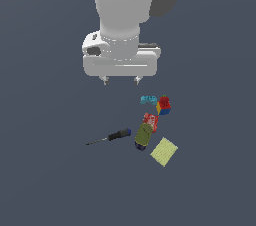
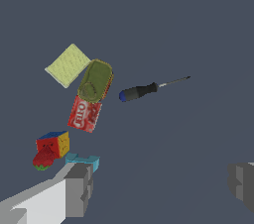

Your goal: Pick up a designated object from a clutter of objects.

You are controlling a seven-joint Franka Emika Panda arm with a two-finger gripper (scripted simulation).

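1. Going left to right in the exterior view, the black-handled screwdriver with its thin metal shaft (image 1: 111,137) lay alone at the left of the clutter, its handle end near the target but apart from it.
2. My claw (image 1: 120,80) hung above the table, well short of the objects and off to the exterior view's left of them, its two fingers spread wide and holding nothing.
3. The small oblong rounded tin with the olive-green top and dark navy sides (image 1: 144,136) lay flat in the middle of the group; it was what I had to lift.
4. The red box with white lettering (image 1: 151,121) pressed against the tin's far end, so I judged I should grip across the tin's long sides, not end to end.
5. The flat pale yellow-green square (image 1: 164,151) sat just beside the tin on the exterior view's right; I reckoned one finger must come down in that narrow gap without catching the square.
6. Beyond the red box lay the small cyan piece (image 1: 148,100) and the red-blue-yellow cube (image 1: 163,106), near each other and, as I judged, clear of my descent.
7. The table (image 1: 50,180) was a plain, even dark grey-blue surface; nothing of a room showed.
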